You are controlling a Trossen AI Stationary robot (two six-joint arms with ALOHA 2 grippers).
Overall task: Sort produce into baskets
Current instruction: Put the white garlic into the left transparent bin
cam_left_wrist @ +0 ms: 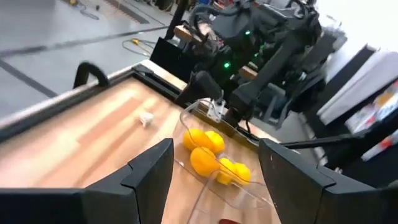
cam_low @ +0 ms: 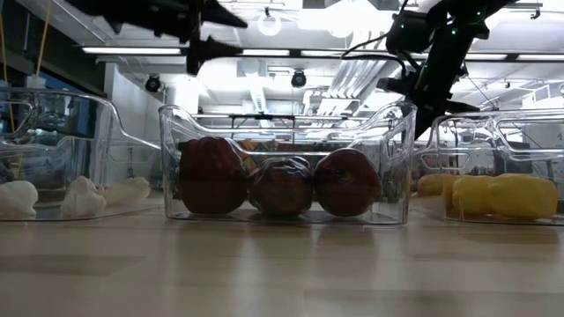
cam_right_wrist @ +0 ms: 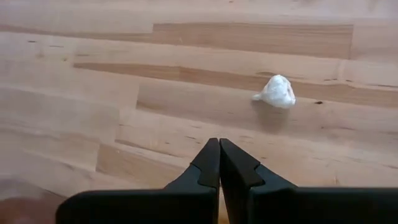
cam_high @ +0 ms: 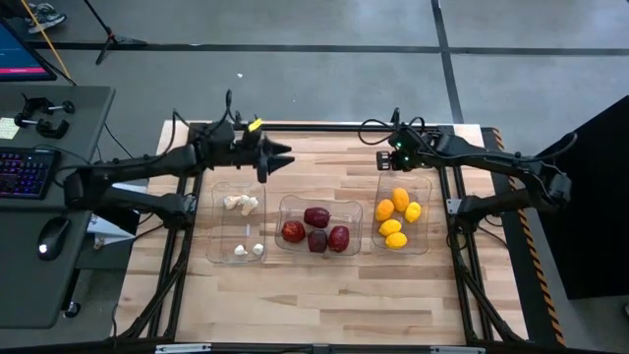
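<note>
loose piece: we see one white garlic clove [cam_right_wrist: 275, 91] on the bare bench [cam_high: 324, 295], outside all three baskets, on the far strip between the two arms.
right pincer: the right pincer [cam_right_wrist: 219, 149] has its fingers pressed together, holding nothing. It hangs over the far end of the lemon basket [cam_high: 428, 211].
direction from right pincer: in the right wrist view the clove lies ahead of the closed tips and off to one side, apart from them.
left pincer: the left pincer [cam_left_wrist: 214, 155] has its fingers spread wide and empty, high above the bench, just beyond the far side of the middle basket.
direction from left pincer: the clove lies ahead of it, towards the lemon basket, well apart.
nearer arm: we judge the right, though not with certainty.
long axis: the clove is a small lump; we cannot tell its axis.
sorted so far: red pieces [cam_high: 316, 228] in the middle basket [cam_high: 282, 211], lemons [cam_high: 396, 218] right, garlic [cam_high: 241, 205] left.
next move, as we judge: fingers must part, then centre over the clove.
</note>
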